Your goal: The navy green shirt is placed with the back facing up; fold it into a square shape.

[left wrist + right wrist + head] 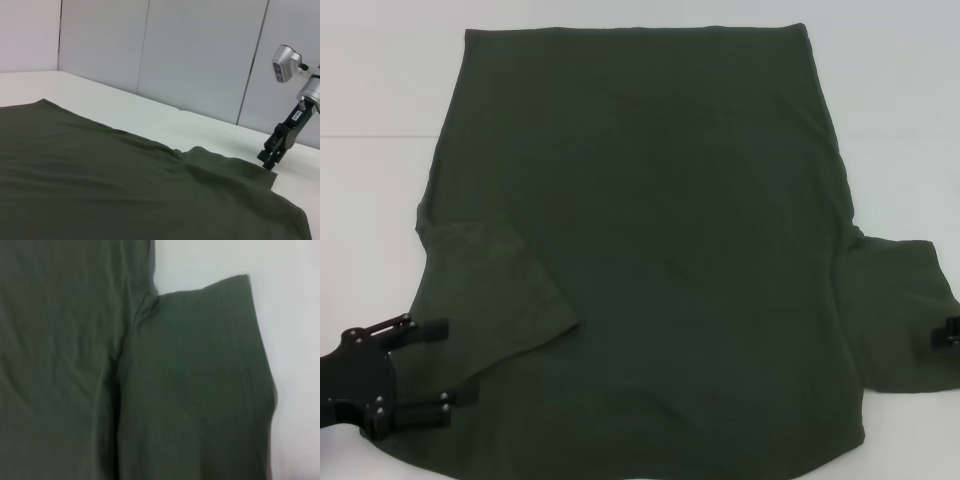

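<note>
The navy green shirt (660,250) lies flat on the white table (380,80), plain side up, its left sleeve (495,290) folded inward onto the body and its right sleeve (905,320) spread outward. The left gripper (445,365) sits at the shirt's near left edge with its two fingers (425,331) spread apart over the fabric — released, holding nothing. The right gripper (270,161) is at the outer hem of the right sleeve, apparently touching it — whether its jaws are clenched on the cloth cannot be determined.
</note>
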Robot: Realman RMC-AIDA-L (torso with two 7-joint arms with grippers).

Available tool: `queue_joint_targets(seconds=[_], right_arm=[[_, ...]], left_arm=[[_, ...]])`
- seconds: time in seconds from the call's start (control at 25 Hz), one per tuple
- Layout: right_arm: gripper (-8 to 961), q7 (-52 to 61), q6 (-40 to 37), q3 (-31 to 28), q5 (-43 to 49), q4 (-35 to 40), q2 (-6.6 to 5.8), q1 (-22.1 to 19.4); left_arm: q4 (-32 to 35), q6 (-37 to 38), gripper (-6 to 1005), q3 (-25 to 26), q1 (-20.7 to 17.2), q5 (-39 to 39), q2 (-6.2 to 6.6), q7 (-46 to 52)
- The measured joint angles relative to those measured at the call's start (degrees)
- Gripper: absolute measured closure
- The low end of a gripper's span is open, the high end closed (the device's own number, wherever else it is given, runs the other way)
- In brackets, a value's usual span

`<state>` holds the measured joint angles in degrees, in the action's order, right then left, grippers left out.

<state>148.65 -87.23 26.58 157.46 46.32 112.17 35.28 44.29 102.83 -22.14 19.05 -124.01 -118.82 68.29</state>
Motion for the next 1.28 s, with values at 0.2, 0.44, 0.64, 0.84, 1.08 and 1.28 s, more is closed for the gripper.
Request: queue_joint_targets(seconds=[0.2, 0.44, 0.64, 0.84, 1.08, 1.28], right_arm=[[99, -0.28, 0.76, 0.24, 0.03, -0.02, 0.30, 0.07], [110, -0.45, 1.37, 0.24, 0.05, -1.16, 0.48, 0.84], [119, -0.53, 2.11, 0.99, 0.05, -2.37, 0.59, 1.51], [128, -0.55, 2.81, 1.46, -0.02, -3.12, 0.65, 1.71], [139, -0.72, 3.24, 1.57, -1.33, -3.23, 0.92, 1.72], [148, -0.73, 3.67, 2.06, -1.25, -3.26, 1.11, 1.72]], left_arm=[[0.00, -0.18, 95, -0.11, 0.09, 0.00, -0.21, 0.00], [0.00, -0.33, 95, -0.19, 0.12, -0.01, -0.37, 0.00], [0.00, -0.27, 95, -0.19, 0.11, -0.07, -0.38, 0.00], [0.00, -0.36, 95, -0.09, 0.11, -0.08, -0.44, 0.00], [-0.06, -0.57, 95, -0.18, 0.17, -0.13, -0.50, 0.00], [-0.09, -0.62, 95, -0.05, 0.20, -0.15, -0.52, 0.00]])
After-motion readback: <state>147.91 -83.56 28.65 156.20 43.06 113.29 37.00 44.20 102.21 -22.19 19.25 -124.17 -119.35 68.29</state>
